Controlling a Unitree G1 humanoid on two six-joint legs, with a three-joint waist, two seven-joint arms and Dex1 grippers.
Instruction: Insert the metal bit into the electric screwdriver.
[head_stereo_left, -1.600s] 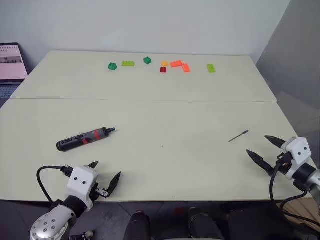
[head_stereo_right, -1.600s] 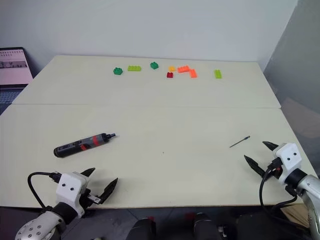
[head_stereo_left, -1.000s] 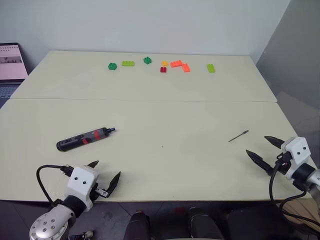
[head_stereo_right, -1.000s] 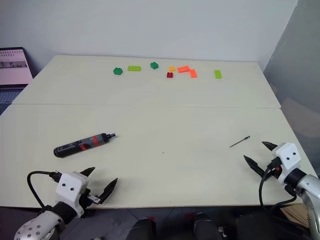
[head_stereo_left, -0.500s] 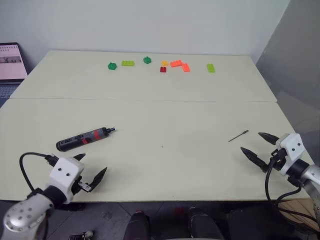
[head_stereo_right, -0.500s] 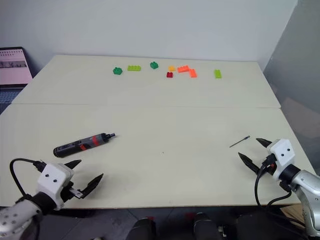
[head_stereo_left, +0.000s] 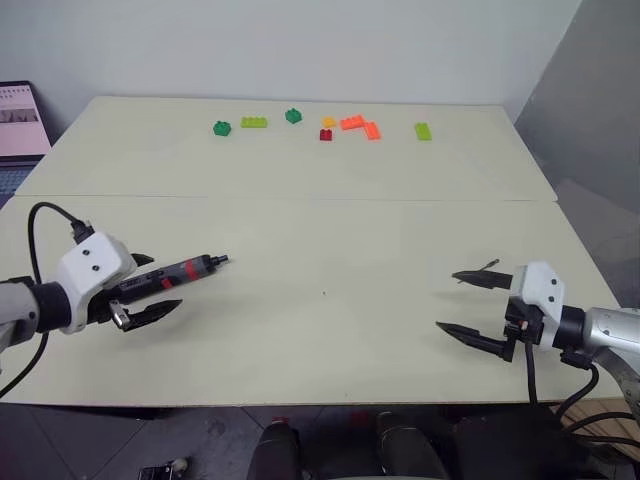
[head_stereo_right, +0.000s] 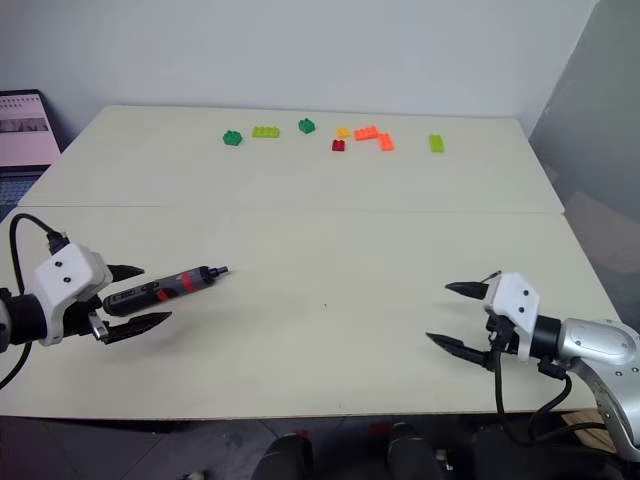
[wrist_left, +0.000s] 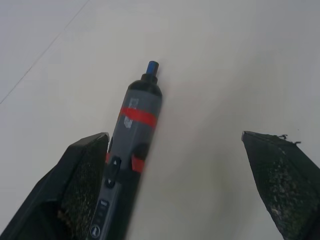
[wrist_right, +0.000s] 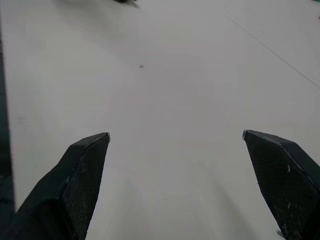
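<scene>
The electric screwdriver (head_stereo_left: 185, 268), black and grey with red bands, lies on the cream table (head_stereo_left: 320, 230) at the left, its tip pointing right. My left gripper (head_stereo_left: 160, 283) is open over its rear end, one finger on each side. In the left wrist view the electric screwdriver (wrist_left: 135, 130) runs close along one finger (wrist_left: 80, 180); I cannot tell whether they touch. The metal bit (head_stereo_left: 490, 265) lies at the right, just behind the upper finger of my right gripper (head_stereo_left: 446, 300). That gripper is open, holds nothing and points left.
Several green, orange, yellow and red toy bricks (head_stereo_left: 345, 126) lie in a row along the table's far side. A laptop screen (head_stereo_left: 18, 118) stands past the left edge. A seam (head_stereo_left: 300, 198) crosses the table. The right table edge is near my right arm.
My left gripper rose from the table's front edge and swung forward and left onto the screwdriver's rear. My right gripper moved left and turned to point left beside the bit. Both stayed open.
</scene>
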